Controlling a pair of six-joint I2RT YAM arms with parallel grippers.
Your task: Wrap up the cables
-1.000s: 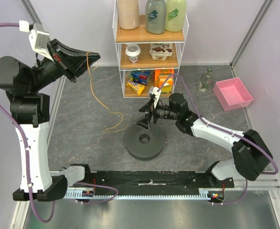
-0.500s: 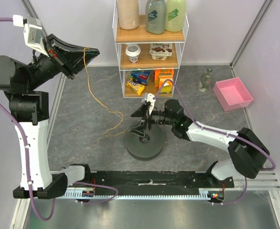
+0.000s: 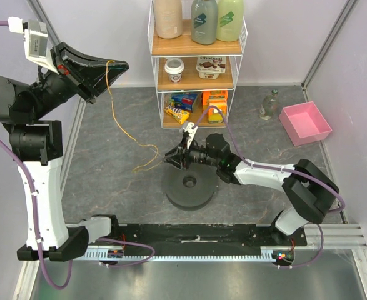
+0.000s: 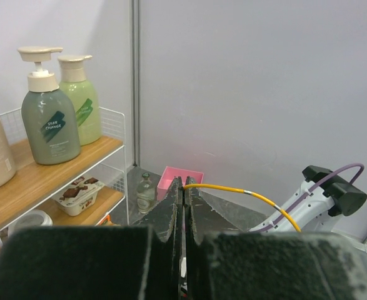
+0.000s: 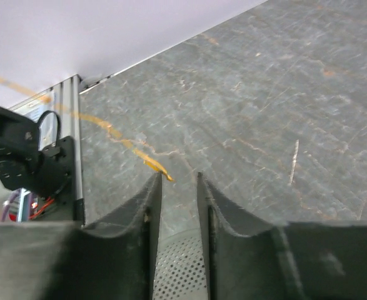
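Note:
A thin yellow-orange cable (image 3: 128, 135) hangs from my left gripper (image 3: 117, 64), held high at the left and shut on the cable's upper end (image 4: 246, 191). The cable runs down and right through the air, ending in a loose tangle left of the dark grey round spool (image 3: 191, 187). My right gripper (image 3: 168, 157) reaches left past the spool's far-left rim, low over the floor. In the right wrist view its jaws (image 5: 178, 178) stand a narrow gap apart with nothing between them. The cable (image 5: 133, 147) lies just beside the left fingertip (image 5: 153, 187).
A white wire shelf (image 3: 197, 62) with bottles and snack packs stands at the back middle. A small glass bottle (image 3: 269, 105) and a pink bin (image 3: 305, 122) sit at the back right. A black rail (image 3: 196, 237) runs along the near edge.
My right gripper swung left from above the spool's hub to the cable by the rim, and its jaws narrowed. My left gripper rose slightly, drawing the cable up.

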